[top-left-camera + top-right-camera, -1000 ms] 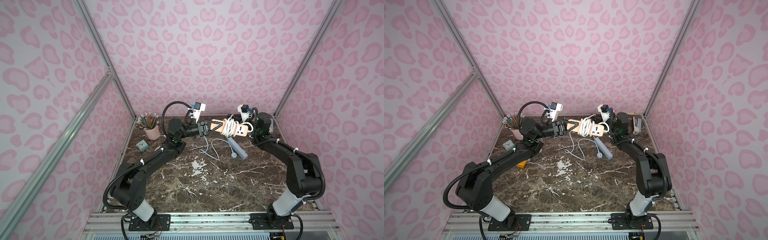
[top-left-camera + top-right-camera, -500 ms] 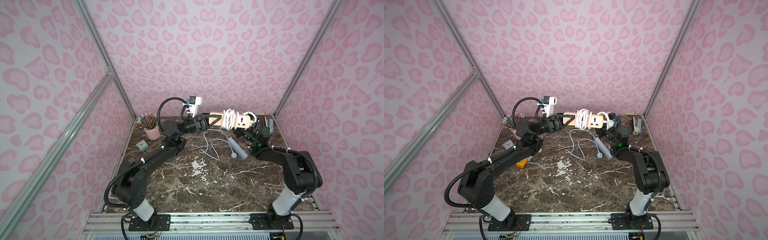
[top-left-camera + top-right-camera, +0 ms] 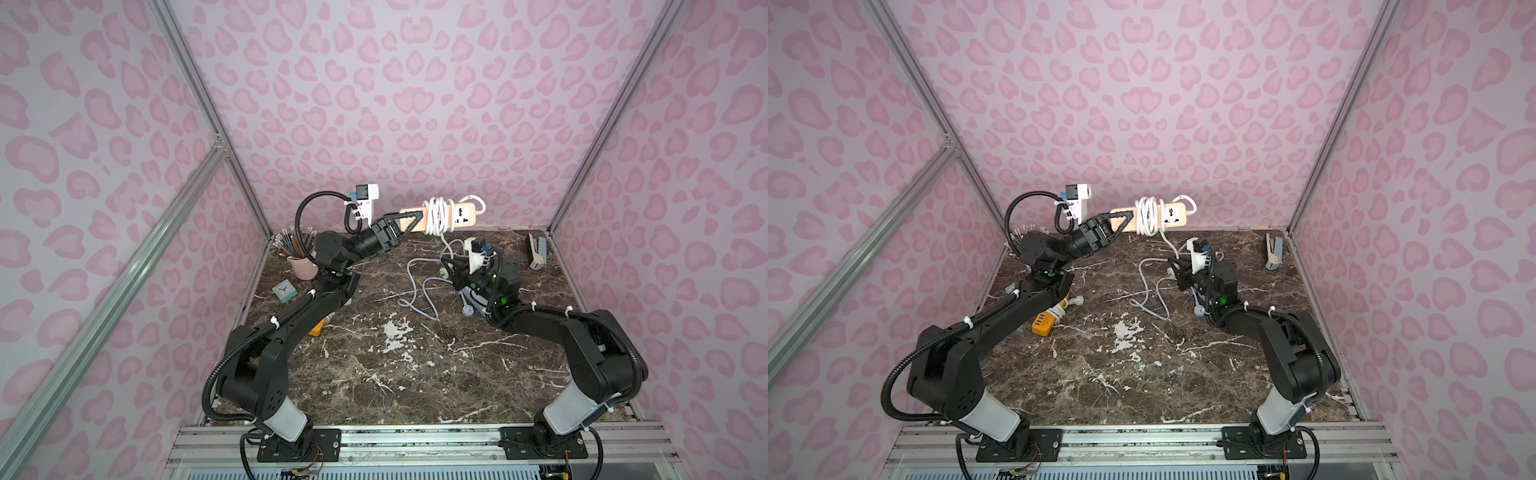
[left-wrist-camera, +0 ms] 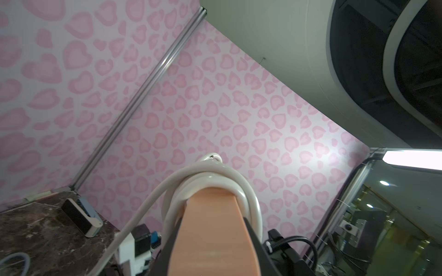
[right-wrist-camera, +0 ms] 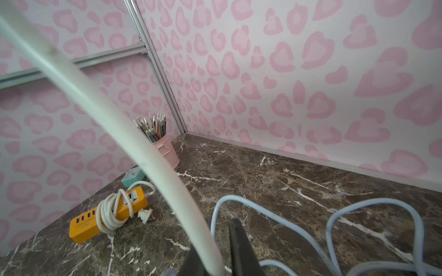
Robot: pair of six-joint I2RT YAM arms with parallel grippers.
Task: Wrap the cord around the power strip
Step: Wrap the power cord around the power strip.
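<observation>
On the worktop (image 3: 374,374), mid-depth, left side: orange power strip (image 3: 1045,322), already bundled, lying flat.

Centre: pale blue cable (image 3: 415,286), loose loops, flat on the marble.

Just beside it: right tool (image 3: 448,266), held well above the worktop. The white cord (image 3: 446,245) runs between its fingers. Jaws narrow; cannot tell whether they pinch or merely straddle it.

Farther back, left corner: clock (image 3: 284,290) and pink pencil cup (image 3: 304,266). Right corner: stapler (image 3: 536,251).

Farthest, raised clear of the worktop before the back wall: peach power strip (image 3: 461,216), roughly level, one end clamped in the left tool (image 3: 417,220). Several turns of white cord circle its middle; the remainder hangs down to the right tool.
</observation>
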